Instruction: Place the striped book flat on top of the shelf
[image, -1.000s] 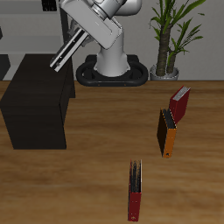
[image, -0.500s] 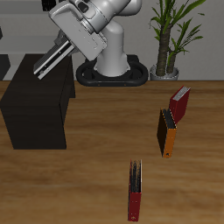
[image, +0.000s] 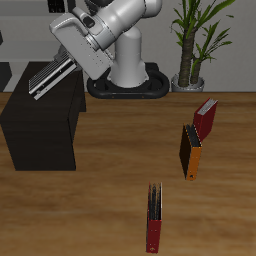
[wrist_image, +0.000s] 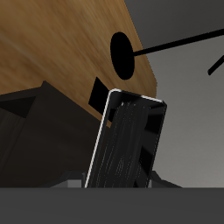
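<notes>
The striped book (image: 50, 79), light with narrow dark stripes, hangs tilted in the air just above the flat top of the low black shelf (image: 40, 125), near its back edge. My gripper (image: 68, 60) is shut on the book's upper end. In the wrist view the book (wrist_image: 128, 144) reaches away from the gripper, edged in white, with the dark shelf (wrist_image: 26, 131) beyond it. I cannot tell whether the book's lower end touches the shelf top.
A red book with a dark ribbed top (image: 153, 215) stands near the table's front edge. An orange-and-black book (image: 190, 150) and another red book (image: 205, 118) stand farther back. A potted plant (image: 190, 45) stands beside the robot's base (image: 125, 82).
The arm has swung across with the striped book, from beside the robot's base to over the shelf, and has come lower. The book now lies less steeply.
</notes>
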